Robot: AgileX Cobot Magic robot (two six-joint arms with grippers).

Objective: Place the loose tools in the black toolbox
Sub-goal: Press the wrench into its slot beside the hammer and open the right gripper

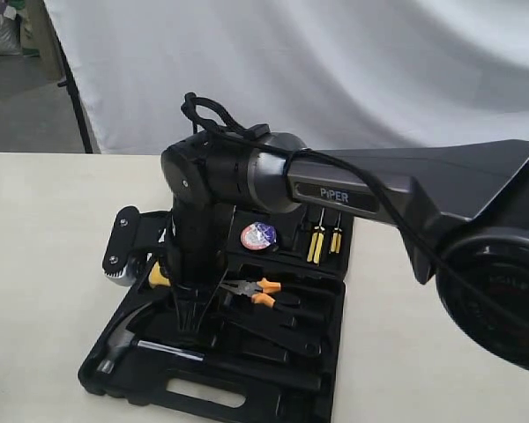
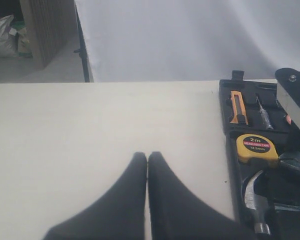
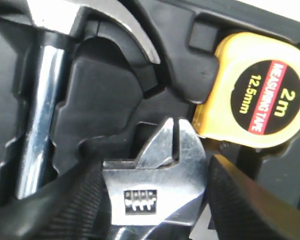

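Exterior view, near to far.

- Toolbox: open, lying flat on the table, lower centre of the frame, with its handle slot along the nearest edge.
- Hammer: lies in the toolbox at lower left, head toward the left rim and shaft running right along the near half.
- Right gripper: reaches in from the right of the frame and points down into the left part of the toolbox, just behind the hammer head.
  - The right wrist view shows its two fingers pinching the silver head of the wrench, one on each side.
  - The wrench head sits over a moulded recess, between the hammer shaft and the yellow tape measure, close beside the tape measure.
  - Cannot tell whether the wrench rests in the recess or hangs just above it. Its handle shows in the exterior view, running right from the gripper.
- Pliers: in the middle of the toolbox, right of the gripper.
- Tape roll: in the far half, behind the pliers.
- Screwdrivers: two yellow-handled ones stand in slots to the right of the tape roll.
- Left gripper: seen only in the left wrist view. Its fingers are pressed together with nothing between them, over bare table and well clear of the toolbox.
- White backdrop: across the top of the frame.
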